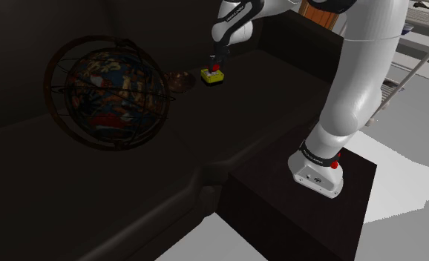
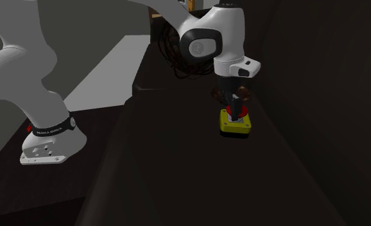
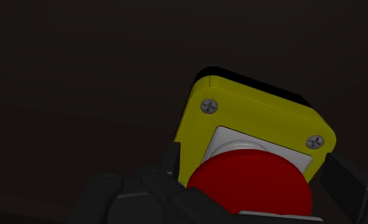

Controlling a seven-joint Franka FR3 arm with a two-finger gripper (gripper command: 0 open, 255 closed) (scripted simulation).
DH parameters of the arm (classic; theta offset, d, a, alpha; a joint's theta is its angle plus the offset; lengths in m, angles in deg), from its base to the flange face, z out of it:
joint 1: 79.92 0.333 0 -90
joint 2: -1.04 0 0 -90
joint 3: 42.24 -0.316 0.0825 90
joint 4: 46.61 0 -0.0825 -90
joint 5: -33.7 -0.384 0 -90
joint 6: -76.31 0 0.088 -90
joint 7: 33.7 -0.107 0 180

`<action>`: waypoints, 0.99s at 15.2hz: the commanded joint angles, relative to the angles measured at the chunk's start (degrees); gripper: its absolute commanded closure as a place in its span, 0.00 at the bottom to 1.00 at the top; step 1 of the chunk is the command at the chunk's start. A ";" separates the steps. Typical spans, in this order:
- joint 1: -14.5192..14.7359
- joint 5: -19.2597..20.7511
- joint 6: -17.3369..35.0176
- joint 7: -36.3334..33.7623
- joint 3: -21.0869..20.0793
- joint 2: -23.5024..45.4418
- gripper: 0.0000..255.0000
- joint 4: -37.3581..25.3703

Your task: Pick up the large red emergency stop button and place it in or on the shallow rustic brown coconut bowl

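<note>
The arm (image 1: 361, 74) is reaching from its stand (image 1: 302, 219) out over the dark sofa seat. The pincer (image 1: 216, 67) is pointing straight down at the button (image 1: 214, 76). The button, a red cap on a yellow box, is sitting flat on the sofa seat, directly under the hand. In the wrist view the fingers (image 3: 171, 162) are standing spread wide, one on each side of the red cap. A strip of the box is showing between the cap and the farther finger, so the pincer is hanging released and gripping nothing. In the second exterior view the fingertips are reaching down to about the level of the cap. The brown bowl (image 1: 179, 80) is lying on the sofa seat just beside the button, toward the shoulder view's left, with a narrow gap between them. A globe (image 1: 109, 93) in a wire frame is standing farther toward that view's left, beyond the bowl.
</note>
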 commanded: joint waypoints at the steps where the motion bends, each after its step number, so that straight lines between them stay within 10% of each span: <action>1: -0.01 -0.03 0.14 0.01 -0.02 0.30 0.00 -0.18; 6: -0.01 -0.03 0.14 0.00 -0.02 0.29 0.00 -0.17; 7: -0.01 -0.03 0.14 0.00 -0.02 0.29 1.00 -0.17; 15: -0.01 -0.03 0.14 0.01 -0.02 0.31 1.00 -0.19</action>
